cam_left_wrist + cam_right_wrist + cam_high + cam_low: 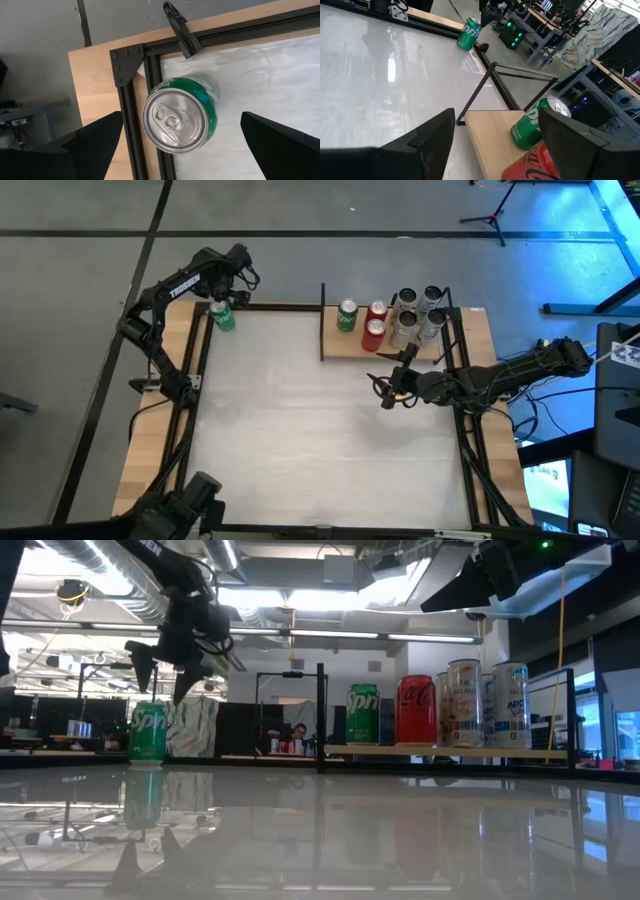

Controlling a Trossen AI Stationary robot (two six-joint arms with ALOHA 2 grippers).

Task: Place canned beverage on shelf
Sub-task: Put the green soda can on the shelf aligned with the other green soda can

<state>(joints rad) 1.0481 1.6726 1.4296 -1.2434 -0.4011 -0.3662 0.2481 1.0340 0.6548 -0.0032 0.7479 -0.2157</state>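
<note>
While the left gripper (232, 292) is held above the green can (222, 317) at the far left corner of the white tabletop (320, 430), its fingers (95, 137) are spread wide to either side of the can's silver top with nothing gripped between them; the can is seen standing upright on the tabletop, just inside the black frame rail (131, 105), with a bolted corner bracket (125, 65) close beside it. Along the far edge toward the right, the shelf (345, 346) is seen as a pale wooden board edged by thin black uprights, and on it a second green can (347, 315), two red cans (374, 326) and a cluster of pale cans (418, 312) are stood close together. Just in front of that shelf the right gripper (388, 392) is held with its jaws parted and nothing in them. Between the lone can and the shelf only bare tabletop is found, glossy enough for the cans to be mirrored in it, while a grey floor surrounds the table and an office with ceiling lights and desks is seen behind it
</note>
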